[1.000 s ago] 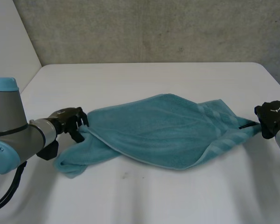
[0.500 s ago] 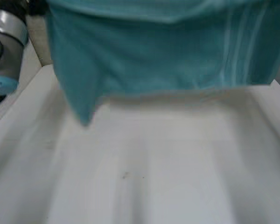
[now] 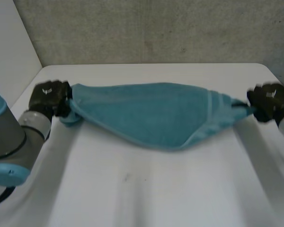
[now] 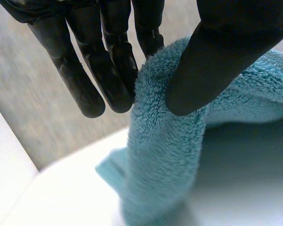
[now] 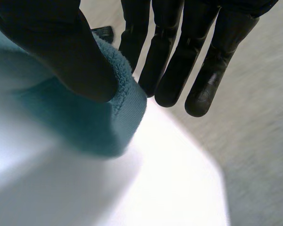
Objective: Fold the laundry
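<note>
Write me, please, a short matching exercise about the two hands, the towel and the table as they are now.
1 left hand
2 right hand
3 towel
4 table

a white surface underneath
b teal, stretched out sideways
c pinches the towel's striped end
d pinches the towel's plain end

Pairs: 1-d, 2-c, 3-b, 4-a

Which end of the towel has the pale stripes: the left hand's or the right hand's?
The end pinched by the right hand: pale stripes cross the towel just beside it. The end in the left hand is plain teal.
</note>
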You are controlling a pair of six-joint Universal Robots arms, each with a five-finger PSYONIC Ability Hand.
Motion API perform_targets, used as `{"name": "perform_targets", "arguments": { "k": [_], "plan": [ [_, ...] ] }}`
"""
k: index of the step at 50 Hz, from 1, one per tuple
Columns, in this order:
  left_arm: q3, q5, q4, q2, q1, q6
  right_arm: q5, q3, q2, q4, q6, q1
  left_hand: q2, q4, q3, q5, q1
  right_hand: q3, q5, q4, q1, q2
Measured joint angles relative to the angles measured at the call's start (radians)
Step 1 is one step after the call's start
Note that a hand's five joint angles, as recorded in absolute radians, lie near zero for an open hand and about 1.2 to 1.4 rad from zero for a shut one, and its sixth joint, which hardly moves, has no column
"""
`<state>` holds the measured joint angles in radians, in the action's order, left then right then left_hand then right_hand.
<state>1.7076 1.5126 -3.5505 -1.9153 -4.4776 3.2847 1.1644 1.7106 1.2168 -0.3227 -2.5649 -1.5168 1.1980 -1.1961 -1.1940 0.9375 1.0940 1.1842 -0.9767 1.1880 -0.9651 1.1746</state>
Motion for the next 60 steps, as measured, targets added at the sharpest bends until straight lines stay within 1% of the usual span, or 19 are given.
{"name": "perform_targets", "arguments": {
  "k": [1, 2, 3, 4, 8, 10, 13, 15, 17, 20, 23, 24, 28, 30, 34, 40, 46, 55, 60],
  "plan": [
    [0.028, 0.0, 0.008, 0.001, 0.001, 0.015, -0.024, 0.029, 0.004, 0.064, 0.081, 0.021, 0.0, 0.0, 0.0, 0.0, 0.0, -0.071, 0.039, -0.066, 0.033, -0.062],
    [0.028, 0.0, 0.008, 0.001, 0.001, 0.015, -0.024, 0.029, 0.004, 0.064, 0.081, 0.021, 0.0, 0.0, 0.0, 0.0, 0.0, -0.071, 0.039, -0.066, 0.033, -0.062],
    [0.051, 0.0, 0.013, 0.003, 0.001, 0.03, -0.04, 0.051, 0.011, 0.158, 0.181, 0.046, 0.0, 0.0, 0.0, 0.0, 0.0, -0.166, 0.131, -0.169, 0.117, -0.157],
    [0.059, 0.0, 0.014, 0.004, 0.002, 0.035, -0.044, 0.055, 0.013, 0.191, 0.214, 0.053, 0.0, 0.0, 0.0, 0.0, 0.0, -0.364, 0.308, -0.355, 0.263, -0.359],
    [0.091, 0.0, 0.015, 0.013, 0.006, 0.057, -0.045, 0.056, 0.031, 0.406, 0.382, 0.082, 0.0, 0.0, 0.0, 0.0, 0.0, -0.729, 0.694, -0.734, 0.574, -0.725],
    [0.1, 0.0, 0.014, 0.02, 0.009, 0.062, -0.042, 0.032, 0.051, 0.507, 0.417, 0.086, 0.0, 0.0, 0.0, 0.0, 0.0, -0.922, 0.875, -0.922, 0.726, -0.908],
    [0.103, 0.0, 0.013, 0.026, 0.012, 0.063, -0.039, -0.002, 0.073, 0.565, 0.393, 0.083, 0.0, 0.0, 0.0, 0.0, 0.0, -0.967, 0.907, -0.949, 0.753, -0.95],
    [0.105, 0.001, 0.012, 0.03, 0.013, 0.063, -0.037, -0.037, 0.095, 0.596, 0.334, 0.076, 0.0, 0.0, 0.0, 0.0, 0.0, -0.967, 0.91, -0.949, 0.753, -0.95],
    [0.104, 0.001, 0.012, 0.031, 0.013, 0.063, -0.037, -0.093, 0.12, 0.61, 0.203, 0.054, 0.0, 0.0, 0.0, 0.0, 0.0, -0.967, 0.91, -0.949, 0.753, -0.95],
    [0.104, 0.001, 0.012, 0.032, 0.013, 0.062, -0.037, -0.131, 0.126, 0.608, 0.097, 0.027, 0.0, 0.0, 0.0, 0.0, 0.0, -0.967, 0.91, -0.949, 0.753, -0.95],
    [0.104, 0.001, 0.011, 0.031, 0.01, 0.061, -0.031, -0.186, 0.11, 0.595, -0.046, -0.049, 0.0, 0.0, 0.0, 0.0, 0.0, -0.959, 0.907, -0.947, 0.751, -0.944],
    [0.104, 0.001, 0.011, 0.031, 0.01, 0.061, -0.03, -0.192, 0.103, 0.593, -0.054, -0.063, 0.0, 0.0, 0.0, 0.0, 0.0, -0.959, 0.907, -0.947, 0.751, -0.944],
    [0.104, 0.001, 0.011, 0.03, 0.009, 0.061, -0.017, -0.224, 0.038, 0.587, -0.045, -0.151, 0.0, 0.0, 0.0, 0.0, 0.0, -0.911, 0.873, -0.923, 0.74, -0.908],
    [0.104, 0.001, 0.012, 0.03, 0.009, 0.061, 0.003, -0.25, -0.033, 0.586, 0.001, -0.212, 0.0, 0.0, 0.0, 0.0, 0.0, -0.809, 0.783, -0.815, 0.646, -0.803],
    [0.104, 0.001, 0.012, 0.031, 0.011, 0.061, 0.041, -0.287, -0.128, 0.59, 0.07, -0.266, 0.0, 0.0, 0.0, 0.0, 0.0, -0.71, 0.696, -0.714, 0.559, -0.703],
    [0.105, 0.001, 0.012, 0.031, 0.009, 0.061, 0.113, -0.344, -0.245, 0.589, 0.141, -0.294, 0.0, 0.0, 0.0, 0.0, 0.0, -0.545, 0.544, -0.555, 0.421, -0.535],
    [0.112, 0.0, 0.01, 0.031, 0.003, 0.061, 0.138, -0.364, -0.286, 0.578, 0.157, -0.289, 0.001, 0.0, 0.0, 0.0, 0.0, -0.492, 0.491, -0.499, 0.374, -0.484],
    [0.115, 0.0, 0.007, 0.032, 0.0, 0.061, 0.135, -0.348, -0.289, 0.566, 0.154, -0.282, 0.001, 0.0, 0.0, 0.0, 0.0, -0.491, 0.485, -0.498, 0.373, -0.484],
    [0.115, 0.0, 0.007, 0.032, 0.0, 0.061, 0.133, -0.339, -0.287, 0.561, 0.153, -0.281, 0.001, 0.0, 0.0, 0.0, 0.0, -0.39, 0.398, -0.396, 0.338, -0.38]
  ]
}}
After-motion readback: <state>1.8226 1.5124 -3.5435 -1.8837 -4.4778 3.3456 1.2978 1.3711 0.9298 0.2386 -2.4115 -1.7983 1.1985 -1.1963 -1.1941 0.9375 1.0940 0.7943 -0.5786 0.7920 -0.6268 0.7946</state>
